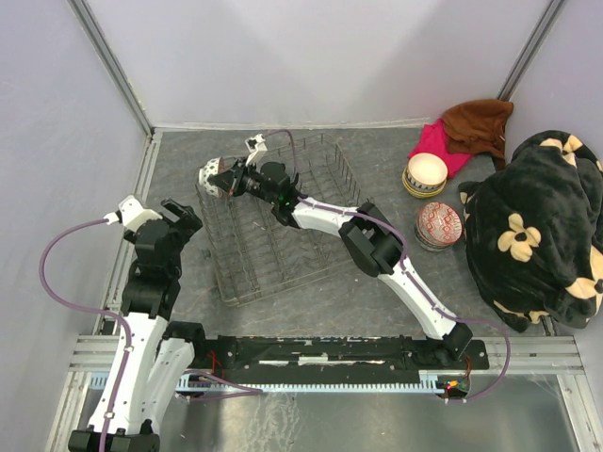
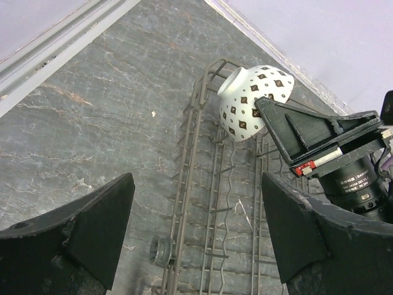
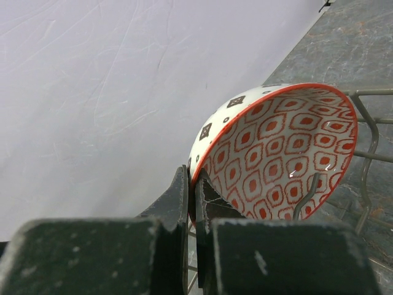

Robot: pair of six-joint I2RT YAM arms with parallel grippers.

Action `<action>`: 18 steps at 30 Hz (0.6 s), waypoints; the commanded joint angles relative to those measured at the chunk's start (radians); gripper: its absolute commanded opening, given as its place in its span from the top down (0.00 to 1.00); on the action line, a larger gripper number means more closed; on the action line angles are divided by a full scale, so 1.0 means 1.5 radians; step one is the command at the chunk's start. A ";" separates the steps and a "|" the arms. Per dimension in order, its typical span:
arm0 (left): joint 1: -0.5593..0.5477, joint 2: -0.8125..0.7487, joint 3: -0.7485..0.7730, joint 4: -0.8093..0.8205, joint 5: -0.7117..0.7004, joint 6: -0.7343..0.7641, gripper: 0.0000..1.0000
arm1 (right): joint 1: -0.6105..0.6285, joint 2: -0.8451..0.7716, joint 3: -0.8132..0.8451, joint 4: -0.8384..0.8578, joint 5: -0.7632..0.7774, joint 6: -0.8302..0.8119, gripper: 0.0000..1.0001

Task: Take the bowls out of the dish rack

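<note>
The grey wire dish rack (image 1: 283, 247) stands left of the table's middle. My right gripper (image 1: 229, 179) is shut on the rim of a bowl (image 1: 213, 176) at the rack's far left corner, one finger inside and one outside. The bowl (image 3: 276, 147) is white with dark diamonds outside and a red pattern inside; it is tilted on its side against the rack wire (image 3: 363, 161). In the left wrist view this bowl (image 2: 252, 101) sits over the rack's rim (image 2: 190, 141). My left gripper (image 2: 196, 233) is open and empty beside the rack's left side (image 1: 179, 221). No other bowls show in the rack.
Two stacks of bowls stand on the table at the right: a cream one with a yellow outside (image 1: 425, 174) and a red lattice one right side up. A black flowered blanket (image 1: 537, 226), a pink cloth (image 1: 435, 149) and a brown cloth (image 1: 479, 127) lie at the far right.
</note>
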 commanded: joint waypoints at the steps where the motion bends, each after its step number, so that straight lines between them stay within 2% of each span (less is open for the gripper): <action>1: 0.000 -0.005 0.007 0.035 -0.017 -0.021 0.09 | -0.007 -0.060 0.000 0.156 0.015 0.000 0.99; 12: -0.001 -0.003 0.011 0.033 -0.019 -0.021 0.09 | -0.012 -0.094 -0.031 0.206 0.026 0.009 0.99; 18: 0.000 -0.019 0.010 0.031 -0.026 -0.028 0.09 | -0.013 -0.085 -0.014 0.225 0.031 0.031 0.99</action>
